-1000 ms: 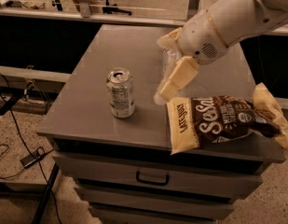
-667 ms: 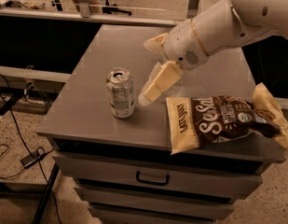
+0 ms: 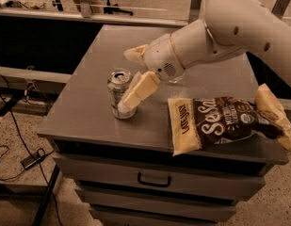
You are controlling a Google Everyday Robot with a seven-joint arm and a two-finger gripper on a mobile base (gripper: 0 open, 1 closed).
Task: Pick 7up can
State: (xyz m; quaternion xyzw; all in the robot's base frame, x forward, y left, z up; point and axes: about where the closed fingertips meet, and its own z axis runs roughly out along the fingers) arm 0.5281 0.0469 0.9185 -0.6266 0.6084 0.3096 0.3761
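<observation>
The tool (image 3: 125, 80) has swung left across the desk (image 3: 84, 112) and reached the 7up can (image 3: 116, 85), which stood clear of it a second ago. It is spread wide: the near finger (image 3: 138, 91) lies across the can's right side, the far one just behind its top. The can stands upright near the desk's front left. A chip bag (image 3: 225, 124) lies to the right, well apart

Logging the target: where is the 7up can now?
In the camera view the 7up can stands upright on the grey cabinet top, front left, left of the chip bag, with the open tool against its right side.
</observation>
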